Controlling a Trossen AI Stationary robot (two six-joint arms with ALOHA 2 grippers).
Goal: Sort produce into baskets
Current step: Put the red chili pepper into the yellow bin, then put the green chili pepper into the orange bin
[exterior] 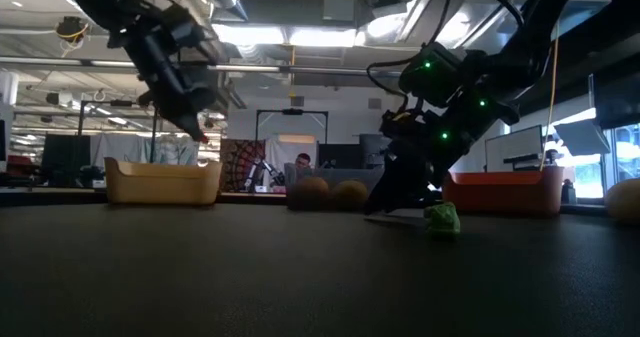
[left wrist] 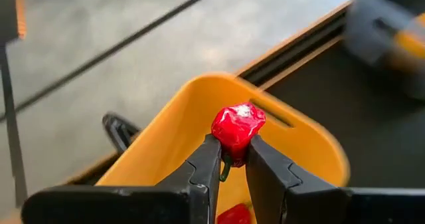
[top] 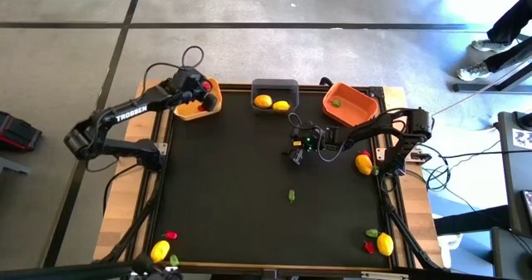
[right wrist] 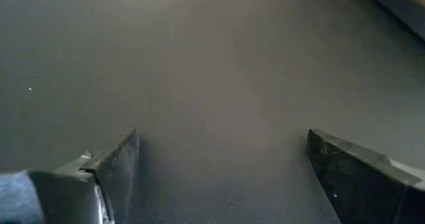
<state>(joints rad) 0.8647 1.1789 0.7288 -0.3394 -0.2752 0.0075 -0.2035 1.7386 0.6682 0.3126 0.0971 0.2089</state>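
Bright ceiling strip lights (exterior: 300, 35) at twelve o'clock are backlighting the low view, leaving the black table mat (exterior: 300, 277) dim, while the grey plastic bin (left wrist: 388, 31) is blurring at two o'clock in the left wrist view.

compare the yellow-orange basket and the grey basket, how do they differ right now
Colour: the yellow-orange basket is bright, the grey basket dark.
Contents: the yellow-orange basket holds red pieces, the grey basket two yellow lemons.
Place: the yellow-orange basket sits at the table's far left corner, skewed; the grey basket sits square at the far edge's middle.
Attention: the left gripper, shut on a red piece, hangs over the yellow-orange basket; nothing hangs over the grey basket.
Both are small open bins.
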